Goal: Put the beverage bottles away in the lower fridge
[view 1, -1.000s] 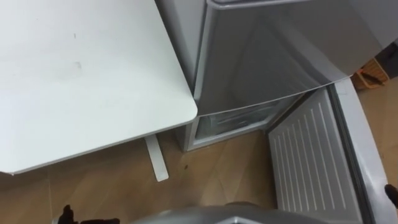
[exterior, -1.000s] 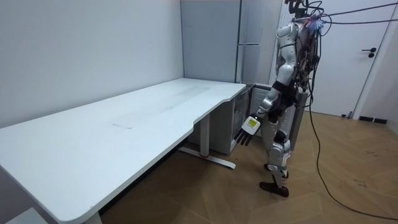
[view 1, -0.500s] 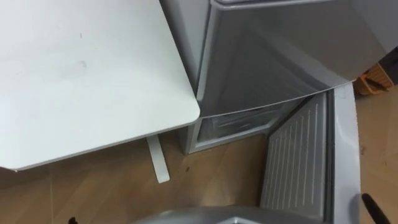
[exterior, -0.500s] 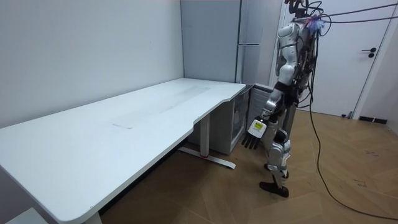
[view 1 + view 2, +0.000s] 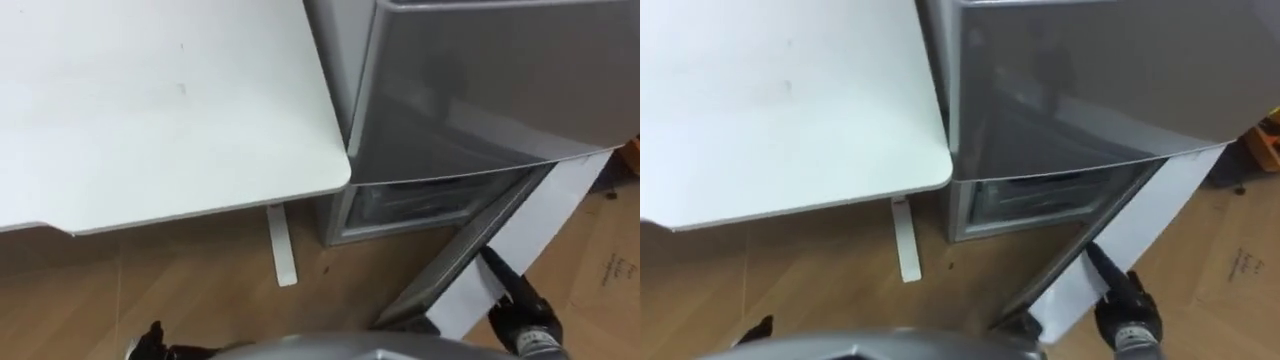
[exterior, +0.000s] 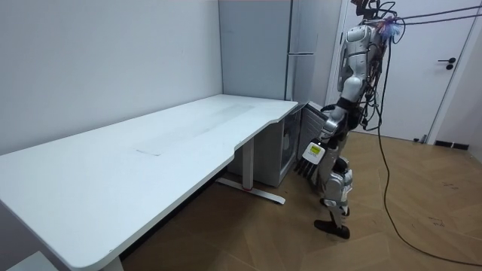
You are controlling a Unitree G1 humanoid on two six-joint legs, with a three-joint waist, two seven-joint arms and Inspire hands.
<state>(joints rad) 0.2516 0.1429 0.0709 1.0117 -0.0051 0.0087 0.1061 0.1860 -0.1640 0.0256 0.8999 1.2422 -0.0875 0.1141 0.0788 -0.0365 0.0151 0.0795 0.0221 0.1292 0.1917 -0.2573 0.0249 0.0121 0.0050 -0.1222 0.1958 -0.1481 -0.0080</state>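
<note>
Touching the ajar lower fridge door (image 5: 548, 212) at 4 o'clock, the right hand (image 5: 527, 312) keeps fingers straight on its edge; desk (image 5: 150, 110) at 10, floor (image 5: 200, 290) open beneath; left hand (image 5: 150, 341) at 7, pose unclear.

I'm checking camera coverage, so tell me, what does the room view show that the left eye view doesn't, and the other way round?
Room view: the whole robot standing at the tall fridge, plus a white room door behind it. Left eye view: the right hand, fingers straight against the lower door, and a look down into the lower fridge. Both: the white table, the fridge and that partly open lower door.
</note>
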